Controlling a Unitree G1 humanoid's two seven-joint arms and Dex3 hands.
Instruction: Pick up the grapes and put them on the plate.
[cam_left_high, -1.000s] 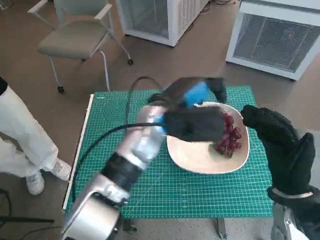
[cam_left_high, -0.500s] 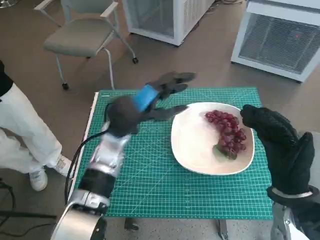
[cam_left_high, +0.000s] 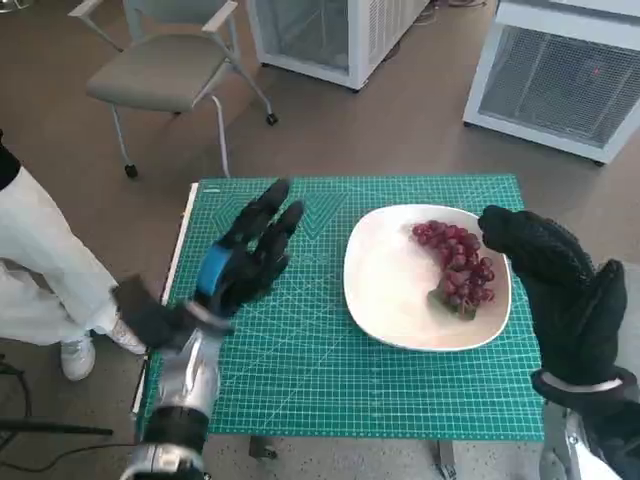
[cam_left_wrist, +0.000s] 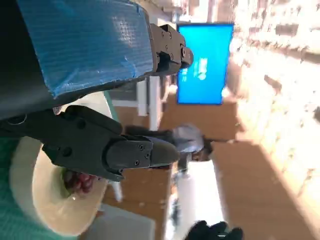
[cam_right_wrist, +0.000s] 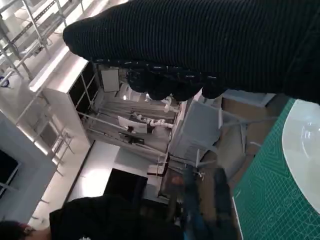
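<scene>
I'm working in what looks like a lab or robotics workspace: a small table under a green gridded cutting mat (cam_left_high: 400, 385), white vented equipment cabinets (cam_left_high: 560, 80) on bare brown floor, a grey office chair (cam_left_high: 160, 70), a blue wall screen (cam_left_wrist: 202, 62), and metal shelving racks (cam_right_wrist: 30, 30)

The floor (cam_left_high: 330, 120) was brown and smooth. A grey chair (cam_left_high: 165, 70) on wheels stood far left. Two white cabinets with grille fronts (cam_left_high: 560, 80) stood at the far side. A green cutting mat (cam_left_high: 330, 350) covered the desk. A person in white trousers (cam_left_high: 40, 270) stood at the left.
</scene>
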